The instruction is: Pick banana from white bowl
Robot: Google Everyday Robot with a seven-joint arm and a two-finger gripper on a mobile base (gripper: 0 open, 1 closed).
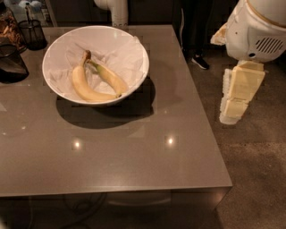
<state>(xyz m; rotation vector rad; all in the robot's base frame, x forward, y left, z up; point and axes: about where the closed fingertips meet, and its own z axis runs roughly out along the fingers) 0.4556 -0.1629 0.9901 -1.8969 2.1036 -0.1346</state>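
Hand (232,109): cream-coloured, pointing down beyond the counter's right edge, over the floor and below the arm's white housing (257,29); well apart from the bowl; how far open it was could not be told, nor whether it held anything
Banana (109,79): in the bowl, on the right of the pair, lying diagonally with its greenish stem toward the counter's far-left corner and its dark tip toward the near-right corner; deeper yellow and shorter than its neighbour
Pale banana (84,87): in the same bowl, just left of the banana, curved, brown stem end beside the banana's stem; the two met at the stems and seemed to meet again near the tips
Bowl (144,71): white, wide and round, toward the counter's far-left corner, casting a shadow to the near right
Paper (127,53): crumpled, white, lining the bowl under both bananas
Counter (134,161): grey-brown and glossy, two light spots reflected in its near half
Mesh cup (33,33): black, at the far-left corner, near the bowl but apart from it
Dark vessel (11,65): at the left edge, partly cut off
Post (117,11): white, behind the far edge
Shoe (200,61): dark, on the floor past the far-right corner
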